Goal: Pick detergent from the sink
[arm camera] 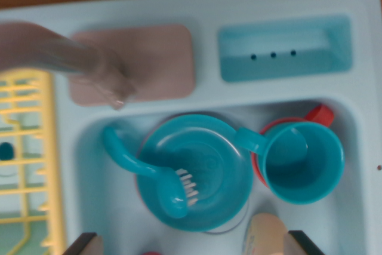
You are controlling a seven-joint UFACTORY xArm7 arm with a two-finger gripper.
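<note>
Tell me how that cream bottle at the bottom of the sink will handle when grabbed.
The bottle looks like smooth, rounded plastic, so it may slip or roll between the fingers. It seems to lie close beside the plate and cup, so nudging it could shift them. Only its top shows, so weight is hard to judge.

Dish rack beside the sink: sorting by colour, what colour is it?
Yellow; the dish rack shows at the wrist view's left.
</note>
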